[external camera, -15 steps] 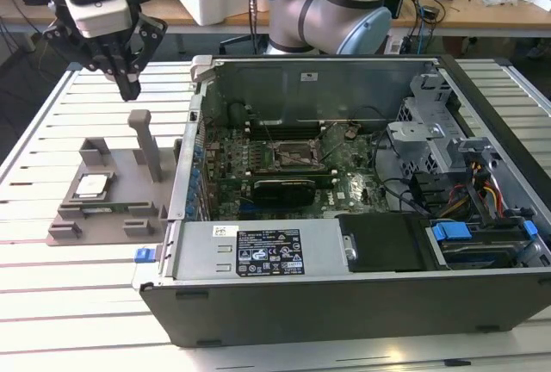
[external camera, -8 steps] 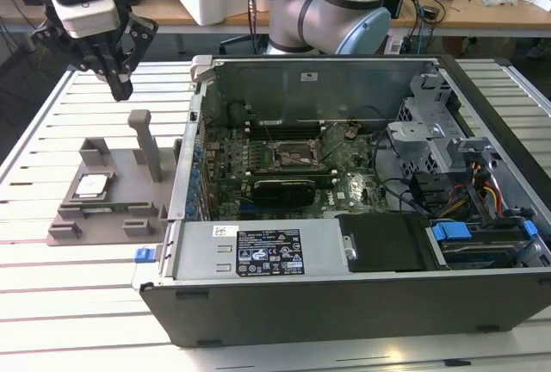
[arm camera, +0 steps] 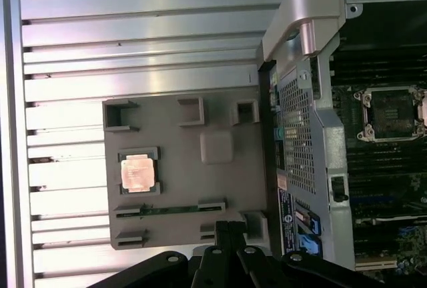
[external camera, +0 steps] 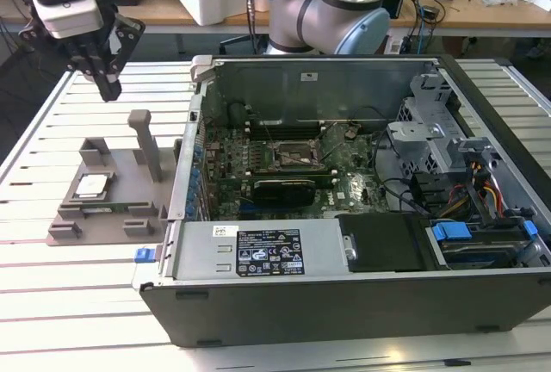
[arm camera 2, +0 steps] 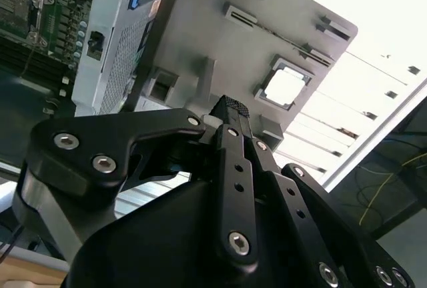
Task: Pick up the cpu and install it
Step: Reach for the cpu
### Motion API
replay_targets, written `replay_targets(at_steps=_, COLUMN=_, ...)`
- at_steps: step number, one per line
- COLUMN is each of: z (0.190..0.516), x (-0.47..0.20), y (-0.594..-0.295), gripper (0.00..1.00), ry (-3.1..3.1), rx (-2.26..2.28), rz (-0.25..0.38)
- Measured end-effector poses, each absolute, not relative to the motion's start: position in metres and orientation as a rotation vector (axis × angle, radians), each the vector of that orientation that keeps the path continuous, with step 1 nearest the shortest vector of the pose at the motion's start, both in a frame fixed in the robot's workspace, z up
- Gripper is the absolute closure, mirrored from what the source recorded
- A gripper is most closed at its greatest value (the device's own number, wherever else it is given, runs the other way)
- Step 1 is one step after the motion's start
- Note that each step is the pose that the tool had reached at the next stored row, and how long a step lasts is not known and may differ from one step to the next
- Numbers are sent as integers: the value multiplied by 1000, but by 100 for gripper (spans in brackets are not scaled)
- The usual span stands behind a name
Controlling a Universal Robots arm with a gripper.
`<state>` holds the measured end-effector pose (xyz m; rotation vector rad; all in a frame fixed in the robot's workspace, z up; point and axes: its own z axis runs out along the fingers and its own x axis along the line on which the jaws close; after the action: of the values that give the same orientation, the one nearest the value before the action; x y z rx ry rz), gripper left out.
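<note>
My gripper [external camera: 110, 88] is clenched on nothing, well above the cpu [external camera: 90, 186] in the grey holder [external camera: 125, 170]. The second wrist view shows my fingertips [arm camera 2: 231, 111] touching; the exterior view shows the height gap.

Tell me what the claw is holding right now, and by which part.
Nothing is held. The claw hangs in the air near the grey holder block, and the cpu lies in a recess of that block, untouched.

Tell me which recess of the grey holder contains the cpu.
The square recess on the grey holder's side toward the exterior view's left: the silver cpu lies flat in it. Some others are narrow slots.
</note>
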<state>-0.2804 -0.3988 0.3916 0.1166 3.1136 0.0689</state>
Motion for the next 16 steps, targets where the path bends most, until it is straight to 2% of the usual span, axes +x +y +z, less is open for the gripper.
replay_targets(at_steps=16, z=391, x=-305, y=-399, gripper=89, ry=3114, rx=117, rz=69)
